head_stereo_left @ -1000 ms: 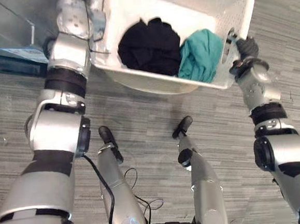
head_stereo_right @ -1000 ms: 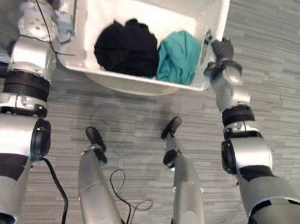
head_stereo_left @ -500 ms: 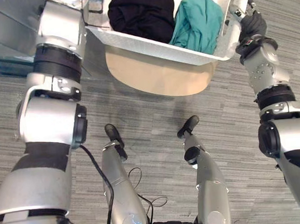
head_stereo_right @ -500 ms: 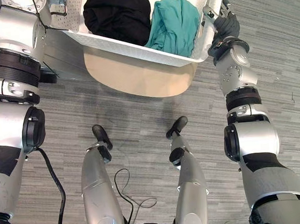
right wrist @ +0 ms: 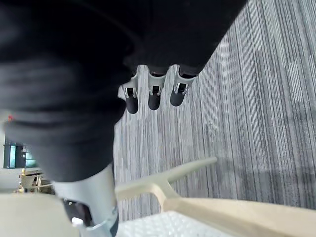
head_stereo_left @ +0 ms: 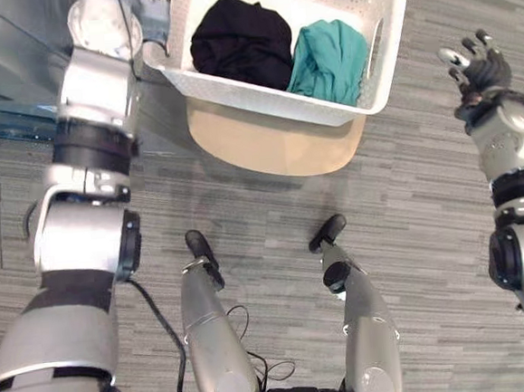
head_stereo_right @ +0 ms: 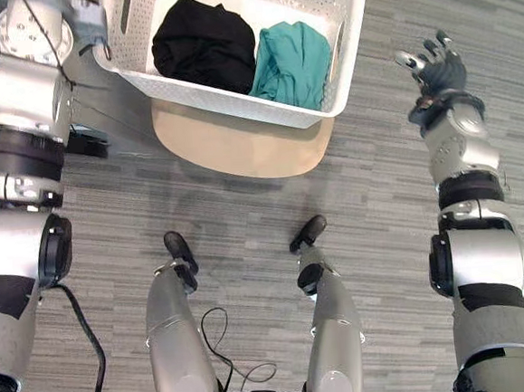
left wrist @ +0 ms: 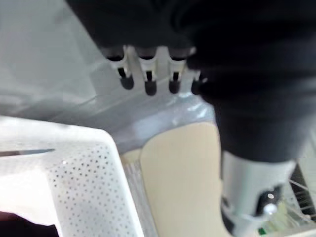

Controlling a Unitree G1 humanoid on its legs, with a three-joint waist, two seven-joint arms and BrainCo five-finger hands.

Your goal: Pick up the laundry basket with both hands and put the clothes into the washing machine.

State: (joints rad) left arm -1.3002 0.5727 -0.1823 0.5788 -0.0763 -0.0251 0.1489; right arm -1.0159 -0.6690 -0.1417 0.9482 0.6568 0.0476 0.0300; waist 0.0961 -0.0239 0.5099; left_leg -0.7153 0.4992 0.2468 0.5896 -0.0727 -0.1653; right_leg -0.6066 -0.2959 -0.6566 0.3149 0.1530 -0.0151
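The white perforated laundry basket (head_stereo_left: 263,98) rests on a beige chair seat (head_stereo_left: 276,148). Inside it lie a black garment (head_stereo_left: 236,39) and a teal garment (head_stereo_left: 325,55) side by side. My right hand (head_stereo_left: 475,59) is open in the air to the right of the basket, well apart from its end handle (head_stereo_left: 377,46). In the left wrist view my left hand (left wrist: 148,74) has straight fingers hanging just above the basket's corner (left wrist: 84,177), holding nothing.
A grey metal and glass surface (head_stereo_left: 2,62) runs along the upper left, beside my left arm. Grey striped floor (head_stereo_left: 426,201) lies around the chair, with open room to the right.
The basket has come down onto the beige chair seat. My right hand has let go of its end handle and swung out to the right with fingers spread. The left hand has let go too.
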